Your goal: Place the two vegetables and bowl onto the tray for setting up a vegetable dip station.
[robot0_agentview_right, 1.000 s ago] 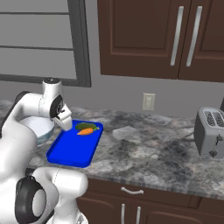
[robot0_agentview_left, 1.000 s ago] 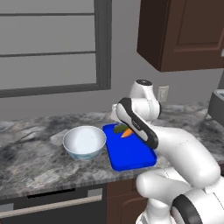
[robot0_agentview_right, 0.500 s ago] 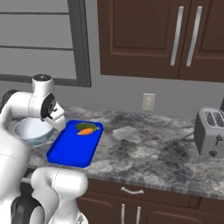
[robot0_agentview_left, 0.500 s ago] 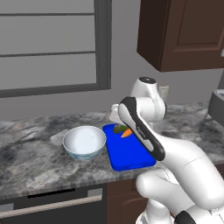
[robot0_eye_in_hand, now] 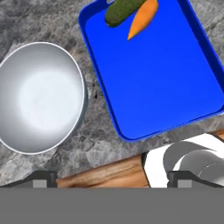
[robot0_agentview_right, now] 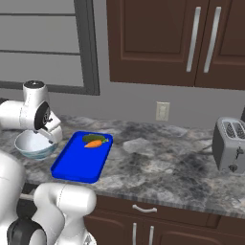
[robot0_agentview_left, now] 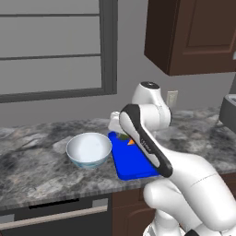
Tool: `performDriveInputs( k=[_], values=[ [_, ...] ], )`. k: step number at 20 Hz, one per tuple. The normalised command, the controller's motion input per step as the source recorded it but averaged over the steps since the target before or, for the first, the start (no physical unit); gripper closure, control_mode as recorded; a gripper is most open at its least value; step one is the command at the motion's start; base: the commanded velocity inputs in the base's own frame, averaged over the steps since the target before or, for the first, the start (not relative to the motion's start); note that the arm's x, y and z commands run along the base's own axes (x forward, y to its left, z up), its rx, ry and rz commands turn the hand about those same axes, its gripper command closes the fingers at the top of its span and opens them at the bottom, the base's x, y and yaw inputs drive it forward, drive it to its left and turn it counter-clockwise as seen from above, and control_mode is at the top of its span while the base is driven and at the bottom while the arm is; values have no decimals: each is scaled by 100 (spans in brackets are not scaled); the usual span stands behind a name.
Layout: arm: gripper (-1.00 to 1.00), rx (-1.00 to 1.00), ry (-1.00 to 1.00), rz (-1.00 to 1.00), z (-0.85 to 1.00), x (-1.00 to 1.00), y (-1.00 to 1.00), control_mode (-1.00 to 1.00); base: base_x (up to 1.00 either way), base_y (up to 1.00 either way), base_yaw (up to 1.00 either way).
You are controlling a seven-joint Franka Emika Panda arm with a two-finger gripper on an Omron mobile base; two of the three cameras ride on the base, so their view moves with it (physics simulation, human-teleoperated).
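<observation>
Tray (robot0_eye_in_hand: pixel 153 78): bright blue, flat on the grey marbled table (robot0_agentview_right: pixel 158 167), one short side running near the table's front edge; most of its floor is bare.
Cucumber (robot0_eye_in_hand: pixel 124 11): dark green, lying inside the tray at its far end, close to the rim there.
Carrot (robot0_eye_in_hand: pixel 142 18): orange, also inside the tray at the far end, touching the cucumber and lying just on the side away from the bowl, its thin tip pointing toward the tray's middle.
Bowl (robot0_eye_in_hand: pixel 39 97): white inside, pale bluish-grey outside, upright on the table just beside the tray's long side and outside it; from the hand view a narrow strip of table shows between its rim and the tray's rim.
Pincer (robot0_eye_in_hand: pixel 111 178): above the table's front edge, looking down on the bowl and the near end of the tray; its two dark tips sit wide apart with nothing between them.
Toaster (robot0_agentview_right: pixel 229 146): silver, on the table well apart from the tray, on the side opposite the bowl.
</observation>
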Motion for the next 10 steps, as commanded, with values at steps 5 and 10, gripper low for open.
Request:
performDriveInputs(
  k=[5, 10],
  values=[
    [-100, 0, -1, 7, -1, 5, 24, -100, 0, 0, 0],
    [-100, 0, -4, 5, -15, 25, 2, -100, 0, 0, 0]
  ],
)
